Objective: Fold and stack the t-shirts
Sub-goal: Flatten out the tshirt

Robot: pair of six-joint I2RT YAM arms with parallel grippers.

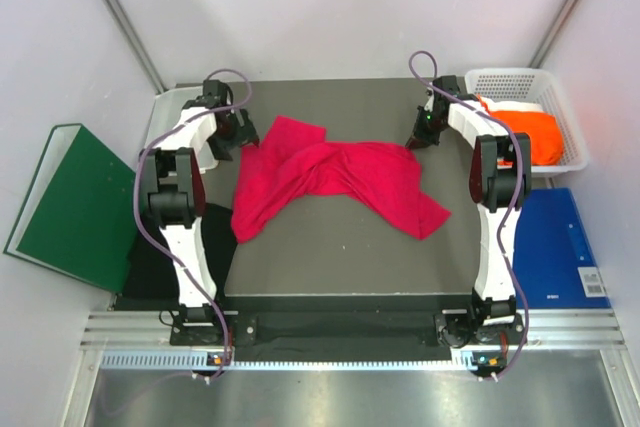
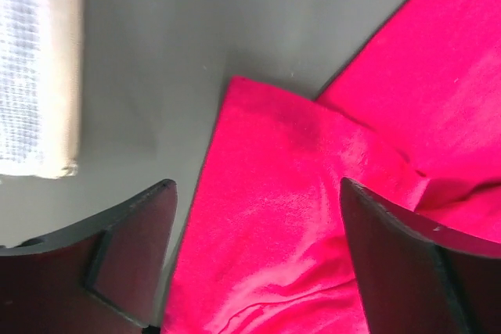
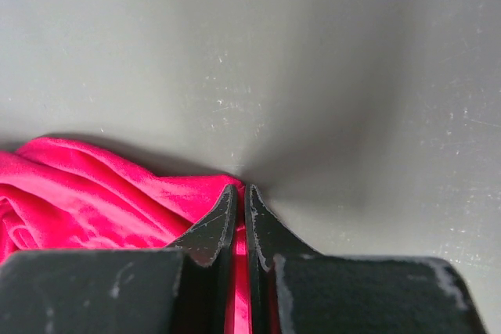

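From above, the crimson-pink t-shirt [image 1: 330, 182] lies crumpled and twisted across the middle of the grey table [image 1: 340, 267], its ends spread toward centre left and centre right. The left claw [image 1: 240, 134] hangs over the shirt's upper left corner; the right claw [image 1: 420, 137] is down at its upper right edge. The orange t-shirt [image 1: 525, 132] sits in a white basket [image 1: 520, 75] at the upper right. The black t-shirt [image 1: 150, 262] is a dark heap off the table's lower left side, beside a green binder [image 1: 70, 202]. A blue board [image 1: 565, 247] lies at the right

In the left wrist view, the left claw [image 2: 257, 185] stands wide apart, holding nothing. The crimson-pink t-shirt [image 2: 313, 217] fills the lower right, with one folded corner lying between the two fingers [image 2: 125, 263]. A white mesh wall [image 2: 35, 68] shows at the upper left

In the right wrist view, the right claw [image 3: 240, 189] is pressed together, with a thin strip of the crimson-pink t-shirt [image 3: 94, 193] pinched between its fingers [image 3: 207, 228]. The rest bunches at the lower left on the table [image 3: 313, 76]
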